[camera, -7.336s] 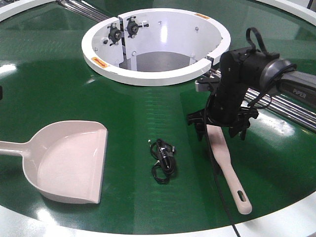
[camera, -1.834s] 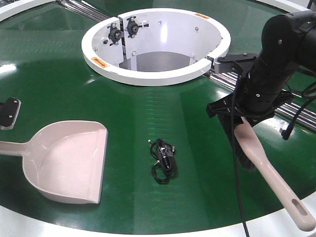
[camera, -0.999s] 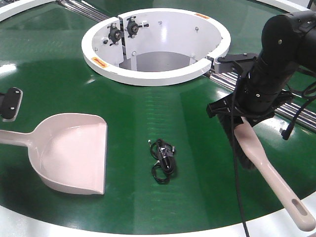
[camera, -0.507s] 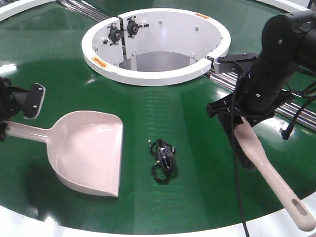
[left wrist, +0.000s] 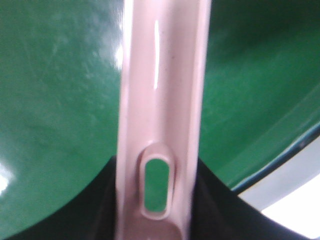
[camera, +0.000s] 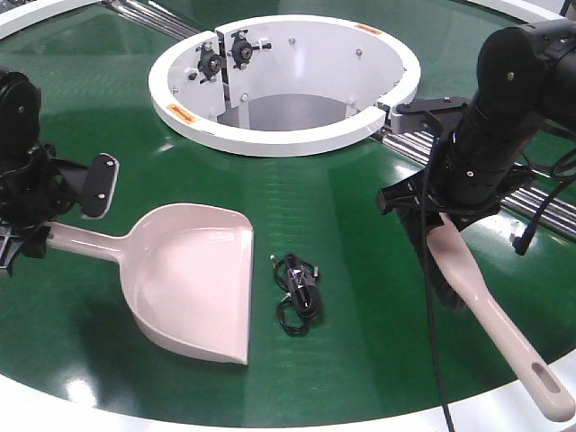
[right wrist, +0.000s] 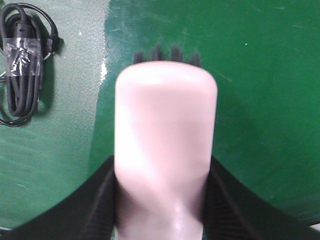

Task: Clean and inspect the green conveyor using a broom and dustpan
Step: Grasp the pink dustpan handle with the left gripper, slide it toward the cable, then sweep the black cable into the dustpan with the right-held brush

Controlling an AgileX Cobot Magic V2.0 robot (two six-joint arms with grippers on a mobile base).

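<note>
Two tools clamped: left tool [camera: 43, 230] on dustpan [camera: 193, 279], right tool [camera: 438, 216] on broom [camera: 486, 315], bristles [right wrist: 167, 54] half-hidden.

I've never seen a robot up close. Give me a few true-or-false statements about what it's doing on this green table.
1. The left end effector grips the dustpan by its handle. True.
2. The broom lies loose on the green conveyor. False: the right end effector is clamped on it, with the slotted handle end pointing toward the outer rim.
3. The black cable bundle sits inside the dustpan. False: it lies on the belt just beside the dustpan's mouth.
4. The cable bundle lies between the dustpan and the broom. True.
</note>
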